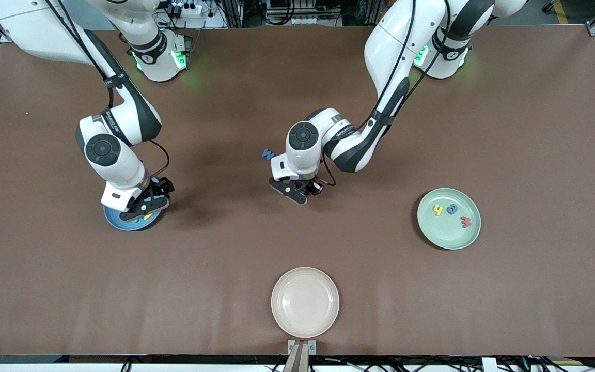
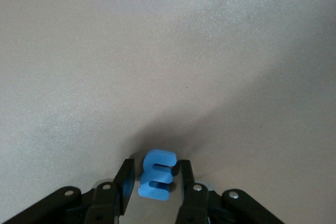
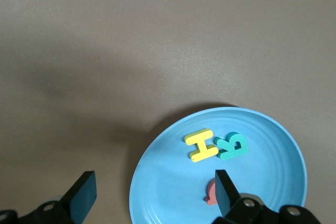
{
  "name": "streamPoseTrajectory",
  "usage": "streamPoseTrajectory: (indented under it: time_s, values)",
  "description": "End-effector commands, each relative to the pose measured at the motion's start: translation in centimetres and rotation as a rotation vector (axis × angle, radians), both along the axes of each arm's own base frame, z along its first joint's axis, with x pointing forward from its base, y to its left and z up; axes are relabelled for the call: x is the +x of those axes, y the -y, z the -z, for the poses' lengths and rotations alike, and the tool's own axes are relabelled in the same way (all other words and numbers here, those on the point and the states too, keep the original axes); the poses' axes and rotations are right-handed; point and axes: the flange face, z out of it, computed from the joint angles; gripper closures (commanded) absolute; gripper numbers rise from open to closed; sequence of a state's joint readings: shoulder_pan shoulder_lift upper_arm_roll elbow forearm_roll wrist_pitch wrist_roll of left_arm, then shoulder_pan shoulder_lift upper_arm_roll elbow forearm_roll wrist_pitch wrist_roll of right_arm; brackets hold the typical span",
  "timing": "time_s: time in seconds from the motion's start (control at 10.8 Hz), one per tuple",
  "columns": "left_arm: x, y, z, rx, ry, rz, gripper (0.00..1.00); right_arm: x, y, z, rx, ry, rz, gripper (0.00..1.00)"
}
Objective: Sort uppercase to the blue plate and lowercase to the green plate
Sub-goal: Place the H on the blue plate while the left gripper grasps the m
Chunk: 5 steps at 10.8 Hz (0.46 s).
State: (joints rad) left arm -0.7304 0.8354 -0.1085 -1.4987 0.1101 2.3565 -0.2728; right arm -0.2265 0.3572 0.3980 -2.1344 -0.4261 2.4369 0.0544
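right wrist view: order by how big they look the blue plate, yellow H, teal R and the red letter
1. blue plate, by far the largest.
2. yellow H.
3. teal R, looks close to the H, only slightly smaller; hard to separate.
The red letter is partly hidden by a finger of the right gripper, so it can't be ranked.
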Motion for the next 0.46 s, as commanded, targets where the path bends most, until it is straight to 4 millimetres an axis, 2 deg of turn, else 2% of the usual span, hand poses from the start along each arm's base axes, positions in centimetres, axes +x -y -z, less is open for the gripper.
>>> streamPoseTrajectory:
  time_s: [0.0, 0.19, 0.37]
  values:
    - [0.6, 0.1, 0.2, 0.003, 0.016, -0.002, 0.67, -0.7, 0.1, -1.0, 0.015, -0.028, 0.041, 0.00]
    - [0.6, 0.1, 0.0, 0.007, 0.023, 0.009, 0.97, -0.9, -0.5, -1.1, 0.033, -0.039, 0.055, 0.00]
    - [1.5, -0.4, -1.5, 0.007, 0.054, 0.017, 1.00, -1.2, -1.5, -1.1, 0.079, -0.064, 0.093, 0.00]
